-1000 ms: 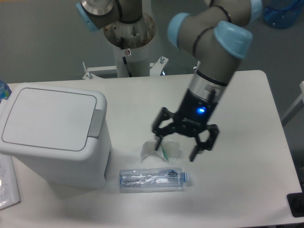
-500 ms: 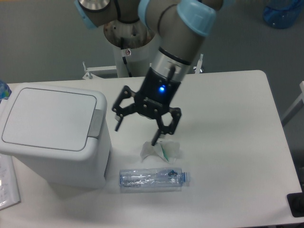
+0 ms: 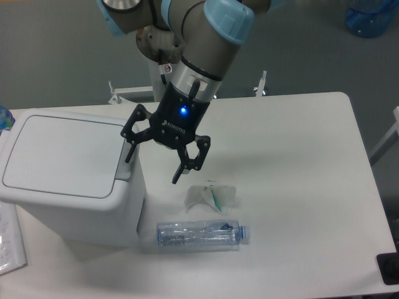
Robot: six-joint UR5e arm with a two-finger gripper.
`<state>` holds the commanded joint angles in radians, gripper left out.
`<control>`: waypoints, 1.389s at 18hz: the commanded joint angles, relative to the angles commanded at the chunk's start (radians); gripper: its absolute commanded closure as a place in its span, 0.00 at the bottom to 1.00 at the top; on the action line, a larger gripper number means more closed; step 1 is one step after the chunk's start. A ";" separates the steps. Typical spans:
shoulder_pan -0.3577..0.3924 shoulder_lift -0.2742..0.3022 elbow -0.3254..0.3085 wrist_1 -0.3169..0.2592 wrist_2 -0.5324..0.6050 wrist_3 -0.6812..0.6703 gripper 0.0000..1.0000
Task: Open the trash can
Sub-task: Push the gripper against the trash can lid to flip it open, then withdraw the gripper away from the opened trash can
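Observation:
The trash can [image 3: 68,174] is a large white boxy bin on the left of the table, its flat lid shut. A grey push-button tab [image 3: 126,163] sits on its right edge. My gripper [image 3: 153,168] is open and empty. It hangs just to the right of the bin, with one finger [image 3: 129,151] over the tab's upper end and the other finger [image 3: 179,173] out over the table. I cannot tell whether the finger touches the tab.
A crumpled white wrapper [image 3: 211,195] lies right of the gripper. A clear plastic bottle [image 3: 198,235] lies on its side to the right of the bin. Papers [image 3: 9,243] lie at the table's left front edge. The arm's base [image 3: 167,56] stands behind.
The gripper has swung left across the table, from over the wrapper to the bin's right edge at the tab. It stays open. The bin, bottle and wrapper have not moved.

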<state>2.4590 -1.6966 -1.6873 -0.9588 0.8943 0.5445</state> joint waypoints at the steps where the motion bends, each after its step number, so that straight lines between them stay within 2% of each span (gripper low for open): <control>1: 0.000 0.000 0.000 0.002 0.002 0.000 0.00; 13: 0.000 -0.005 0.001 0.002 0.002 -0.002 0.00; 18: 0.005 -0.009 0.035 0.026 0.000 0.008 0.00; 22: 0.041 -0.029 0.043 0.113 0.002 0.041 0.00; 25: 0.092 -0.052 0.044 0.135 0.003 0.147 0.00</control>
<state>2.5508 -1.7487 -1.6429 -0.8237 0.8974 0.6914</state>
